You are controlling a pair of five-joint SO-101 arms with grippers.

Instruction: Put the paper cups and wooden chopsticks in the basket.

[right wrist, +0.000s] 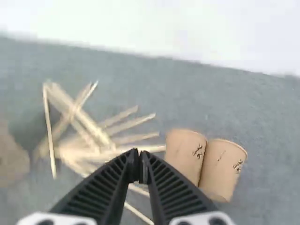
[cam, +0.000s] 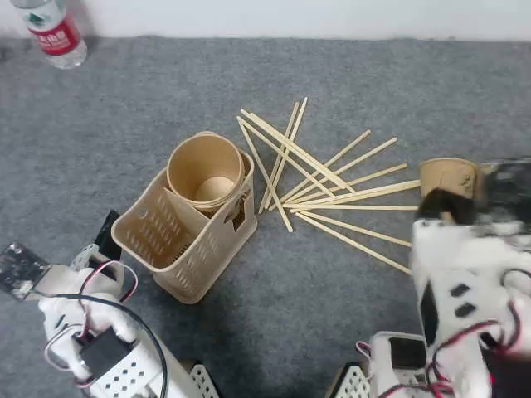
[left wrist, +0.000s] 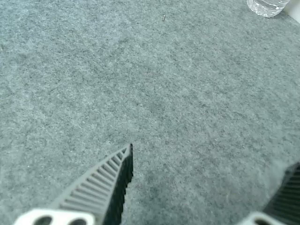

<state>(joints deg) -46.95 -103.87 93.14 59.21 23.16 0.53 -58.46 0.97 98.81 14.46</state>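
Closest of all, the left arm [cam: 91, 332] and the right arm [cam: 465, 282] are sitting at the near edge of the grey table [cam: 332, 75]. The left hand [left wrist: 213, 157] is hanging over bare table with its two fingers spread wide, and it is holding nothing. The right hand [right wrist: 139, 152] is pointing out over the table with its fingers pressed together, and nothing is sitting between them. A little farther in, the basket [cam: 187, 240] is standing just beyond the left arm. A stack of paper cups [cam: 206, 170] is standing upright in its far end. Just right of the basket, the wooden chopsticks [cam: 323, 178] are lying in a messy fan on the table, some crossing over others, and a few are lying close to the basket. Beyond the right hand, two more paper cups [right wrist: 185, 154] are sitting side by side, touching each other, next to the chopstick tips. Far away in the left back corner, a clear bottle [cam: 51, 29] with a red label is sitting.
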